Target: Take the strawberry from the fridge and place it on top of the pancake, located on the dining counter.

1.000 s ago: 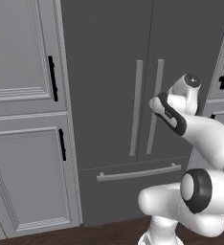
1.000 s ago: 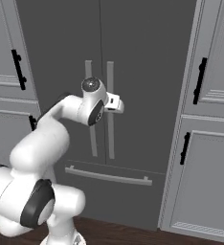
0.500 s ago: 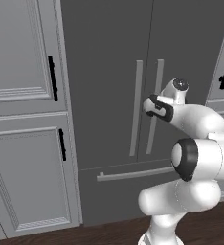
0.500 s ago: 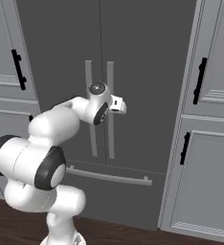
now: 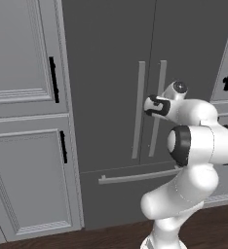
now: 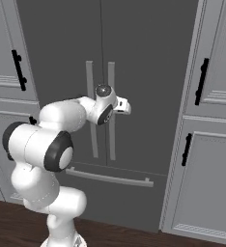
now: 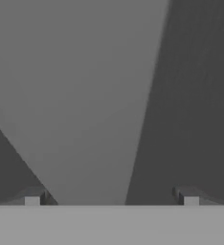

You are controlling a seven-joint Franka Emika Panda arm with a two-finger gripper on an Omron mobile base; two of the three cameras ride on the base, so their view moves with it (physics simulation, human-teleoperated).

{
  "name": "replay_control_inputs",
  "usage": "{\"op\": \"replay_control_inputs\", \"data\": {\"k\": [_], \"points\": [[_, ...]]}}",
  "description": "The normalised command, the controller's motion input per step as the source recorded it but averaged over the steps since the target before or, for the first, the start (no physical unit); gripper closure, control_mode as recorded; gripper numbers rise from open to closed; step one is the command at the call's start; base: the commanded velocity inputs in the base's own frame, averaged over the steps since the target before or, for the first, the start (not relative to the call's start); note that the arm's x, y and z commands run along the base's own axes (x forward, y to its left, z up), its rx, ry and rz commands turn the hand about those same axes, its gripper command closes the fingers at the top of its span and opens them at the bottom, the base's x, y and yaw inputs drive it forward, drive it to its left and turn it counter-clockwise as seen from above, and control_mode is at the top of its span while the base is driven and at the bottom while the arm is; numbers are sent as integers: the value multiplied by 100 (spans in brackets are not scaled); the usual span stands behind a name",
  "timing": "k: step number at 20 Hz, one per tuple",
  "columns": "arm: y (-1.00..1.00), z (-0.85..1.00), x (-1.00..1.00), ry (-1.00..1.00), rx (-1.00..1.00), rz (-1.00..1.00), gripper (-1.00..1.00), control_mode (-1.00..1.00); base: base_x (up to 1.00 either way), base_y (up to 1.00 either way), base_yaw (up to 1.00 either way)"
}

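Hand view showed my pincer [image 7: 111,201] spread wide, a pale handle [image 7: 85,110] of the shut fridge [image 5: 106,73] between its tips; I judged centring on that bar before closing best; strawberry presumably inside

The tall dark grey double-door fridge [image 5: 106,73] looks like smooth matt metal. Its long pale grey bar handles [image 5: 138,109] look satin. At nine o'clock, pale grey panelled cabinets [image 5: 23,160] appear matt painted; the dark floor [image 6: 134,236] looks like glossy wood.

The arm folds forward, hand [image 7: 111,198] level (fingers spread wide).
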Motion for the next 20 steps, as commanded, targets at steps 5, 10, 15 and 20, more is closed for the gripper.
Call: {"op": "replay_control_inputs", "data": {"k": [5, 10, 15, 20], "points": [[0, -39, 39, -8, 0, 0, -100, -100, 0, 0, 0], [0, -57, 57, -17, 0, -7, 100, -100, 0, 0, 0], [-17, -75, 73, -14, 0, -13, 100, -100, 0, 0, 0], [-94, -49, 20, 2, 2, -19, 100, -100, 0, 0, 0]]}}
